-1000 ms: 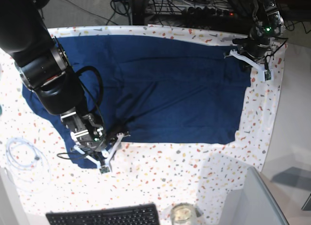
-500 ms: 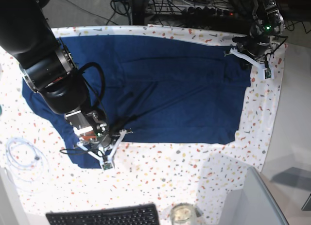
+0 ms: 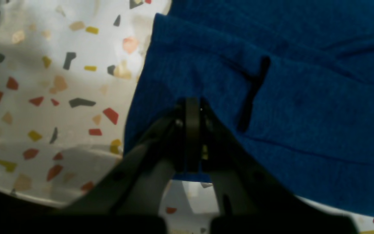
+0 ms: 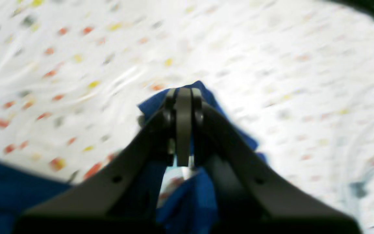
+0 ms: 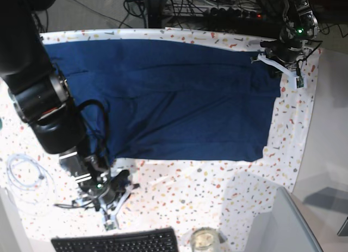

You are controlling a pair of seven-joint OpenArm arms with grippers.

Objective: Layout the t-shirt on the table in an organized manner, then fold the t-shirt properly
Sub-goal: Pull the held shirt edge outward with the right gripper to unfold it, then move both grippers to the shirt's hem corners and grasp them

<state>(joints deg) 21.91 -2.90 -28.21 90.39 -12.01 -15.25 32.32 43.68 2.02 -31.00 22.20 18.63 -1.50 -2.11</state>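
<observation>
The dark navy t-shirt (image 5: 179, 94) lies spread across the speckled white table (image 5: 179, 186). My right gripper (image 5: 118, 182) is at the front left of the base view. It is shut on a corner of the t-shirt (image 4: 203, 94) and holds it out over bare table. My left gripper (image 5: 270, 61) is at the far right corner. In the left wrist view it (image 3: 192, 104) is shut and empty above the t-shirt (image 3: 287, 107) near its edge, beside bare table (image 3: 54, 84).
A black keyboard (image 5: 117, 242) and a glass jar (image 5: 204, 239) sit at the front edge. A coiled white cable (image 5: 24, 173) lies at the front left. A grey box (image 5: 285, 225) stands at the front right. Cables (image 5: 217, 7) run behind the table.
My right gripper has moved toward the front edge, drawing the t-shirt's corner with it, and the cloth's left side has shifted. My left gripper has stayed in place.
</observation>
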